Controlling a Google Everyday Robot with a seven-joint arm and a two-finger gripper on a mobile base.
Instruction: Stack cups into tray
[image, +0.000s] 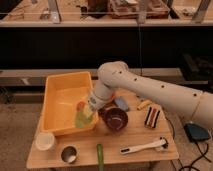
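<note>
The yellow-orange tray (56, 95) sits on the left of the wooden table. My arm reaches in from the right, and my gripper (87, 111) is shut on the pale green cup (82, 119), holding it tilted over the tray's front right corner. A small orange object (80, 105) lies in the tray just behind the cup. The cream-white cup (45, 141) stands on the table in front of the tray's left corner. The steel cup (68, 154) stands near the table's front edge.
A dark maroon bowl (115, 120) sits just right of the gripper. A green stick (99, 155) and a white brush (145, 146) lie along the front edge. A striped block (152, 116) and a yellow piece (143, 104) lie at the right.
</note>
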